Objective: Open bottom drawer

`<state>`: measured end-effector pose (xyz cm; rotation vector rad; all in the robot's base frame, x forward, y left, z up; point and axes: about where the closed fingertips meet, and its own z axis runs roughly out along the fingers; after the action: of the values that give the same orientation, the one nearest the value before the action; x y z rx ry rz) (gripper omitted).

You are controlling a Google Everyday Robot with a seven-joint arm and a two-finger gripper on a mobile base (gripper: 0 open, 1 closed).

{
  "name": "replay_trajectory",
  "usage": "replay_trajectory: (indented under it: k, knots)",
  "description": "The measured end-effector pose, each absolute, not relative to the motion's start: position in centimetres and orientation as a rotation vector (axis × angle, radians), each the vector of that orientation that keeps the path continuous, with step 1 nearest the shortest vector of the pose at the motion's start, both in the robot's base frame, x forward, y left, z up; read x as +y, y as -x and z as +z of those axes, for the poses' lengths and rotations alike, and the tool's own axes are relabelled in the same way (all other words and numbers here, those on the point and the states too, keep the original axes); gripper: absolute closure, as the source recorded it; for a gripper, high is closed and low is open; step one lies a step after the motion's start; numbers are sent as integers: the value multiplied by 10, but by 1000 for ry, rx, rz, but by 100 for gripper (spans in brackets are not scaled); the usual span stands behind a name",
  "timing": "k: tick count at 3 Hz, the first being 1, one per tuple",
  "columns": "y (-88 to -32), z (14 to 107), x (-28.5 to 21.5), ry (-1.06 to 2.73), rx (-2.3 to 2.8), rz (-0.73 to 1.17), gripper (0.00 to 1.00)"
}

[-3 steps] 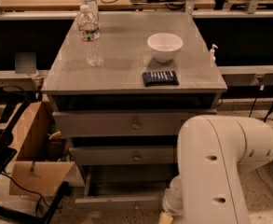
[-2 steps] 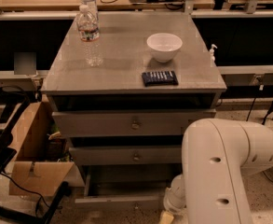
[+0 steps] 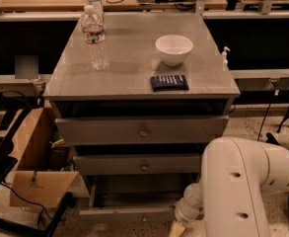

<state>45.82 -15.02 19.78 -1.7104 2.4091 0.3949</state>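
Grey bottom drawer (image 3: 129, 212) pulled out at 6 o'clock, gripper (image 3: 177, 229) at 5 o'clock nr its front — grip state can't tell.

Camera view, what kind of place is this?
Probably a robotics lab or workshop: cabled workbenches behind a grey drawer cabinet, a cardboard box on the floor, and the gripper low by the bottom drawer.

1. On the desk (image 3: 129, 63), a bottle (image 3: 95, 38) stands back left, a bowl (image 3: 173, 49) back right, and a packet (image 3: 169, 82) lies before the bowl.
2. Beneath, the bottom drawer (image 3: 129, 212) lies lowest of three, its front furthest forward.
3. The hand (image 3: 177, 228) sits by that drawer's right front end.
4. A box (image 3: 33, 181) stands left of the drawers.
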Motion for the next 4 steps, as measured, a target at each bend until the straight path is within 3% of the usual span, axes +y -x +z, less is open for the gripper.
replay_trajectory:
  k: [3, 4]
  knots:
    - [-458, 190, -150, 1705, 2418, 420, 88]
    - [-458, 191, -150, 1705, 2418, 420, 100]
